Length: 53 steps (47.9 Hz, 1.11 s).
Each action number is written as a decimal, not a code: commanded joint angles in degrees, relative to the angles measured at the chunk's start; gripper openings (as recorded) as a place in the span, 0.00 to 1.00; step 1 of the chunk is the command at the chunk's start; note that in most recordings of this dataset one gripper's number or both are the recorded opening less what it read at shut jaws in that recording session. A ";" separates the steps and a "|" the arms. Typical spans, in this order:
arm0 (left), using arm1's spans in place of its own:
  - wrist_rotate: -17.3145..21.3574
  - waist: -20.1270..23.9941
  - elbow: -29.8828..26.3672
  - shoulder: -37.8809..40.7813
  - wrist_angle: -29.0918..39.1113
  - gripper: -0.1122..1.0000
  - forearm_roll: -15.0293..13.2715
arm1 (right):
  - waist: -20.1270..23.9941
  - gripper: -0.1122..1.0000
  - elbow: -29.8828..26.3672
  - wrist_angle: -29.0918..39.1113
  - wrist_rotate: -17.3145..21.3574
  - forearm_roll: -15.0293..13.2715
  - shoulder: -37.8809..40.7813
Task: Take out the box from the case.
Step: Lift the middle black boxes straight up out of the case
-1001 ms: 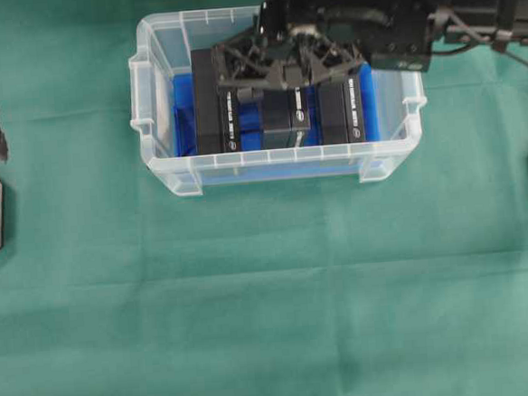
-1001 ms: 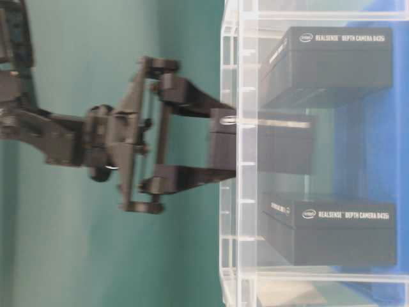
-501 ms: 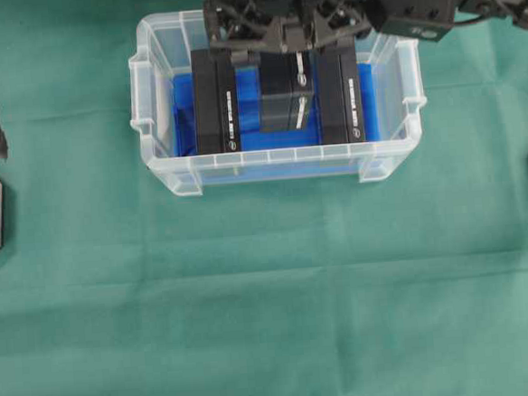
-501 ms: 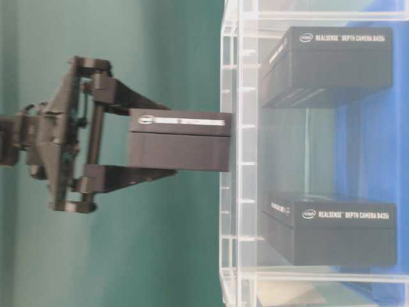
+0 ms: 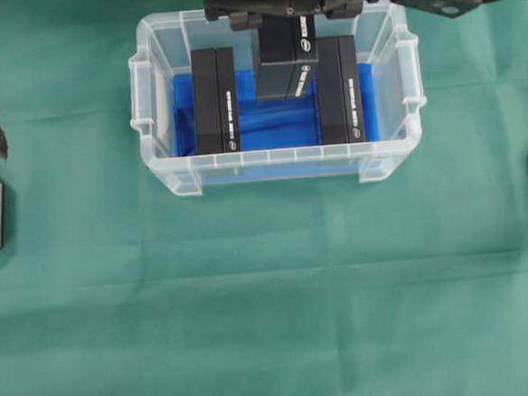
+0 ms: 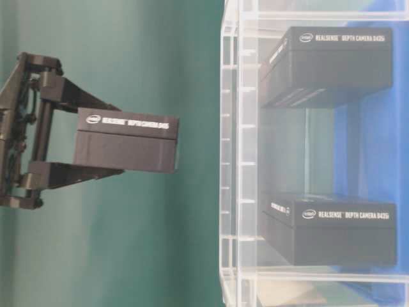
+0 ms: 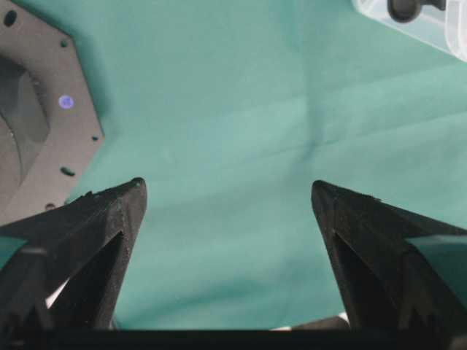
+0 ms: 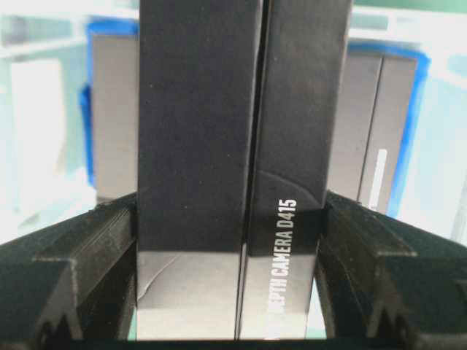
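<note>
Green cloth [image 5: 272, 306] spread flat across the whole table, lightly creased. At the far middle, the case [image 5: 153, 106], clear plastic with a ribbed rim and side handles, blue cloth [image 5: 277, 129] lining its bottom. Inside, two black boxes on edge: one at the left [image 5: 215, 100], one at the right [image 5: 338, 91], well apart, blue lining bare between them. Above that gap and toward the far wall, the box [image 5: 284, 65], black with white lettering, clamped by the right gripper [image 5: 289, 6] and hanging down from it, clear of the case floor. Seen from table level, the box [image 6: 125, 139] wholly outside the case rim [image 6: 231, 153], apart from it, gripped at one end between two black fingers [image 6: 73, 97], lettered face outward. Seen from the right wrist, the box [image 8: 233, 146] filling the middle, standing straight out between the fingers [image 8: 87, 255], pressed on both broad sides, the two other boxes blurred beyond. Far left, the left gripper [image 7: 230, 193], spread wide over bare cloth, grasping nothing, beside a dark base plate [image 7: 36, 109]; a corner of the case at that view's top right.
</note>
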 commanded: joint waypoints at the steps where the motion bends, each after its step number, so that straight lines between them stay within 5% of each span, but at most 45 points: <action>1: 0.00 0.18 -0.62 -0.09 -0.18 0.94 0.09 | 0.44 0.70 -2.11 0.00 -0.18 -0.62 -2.81; 53: 0.00 0.18 -0.62 -0.09 0.00 0.94 0.09 | 0.97 0.70 -2.37 1.76 -0.18 -0.70 -2.81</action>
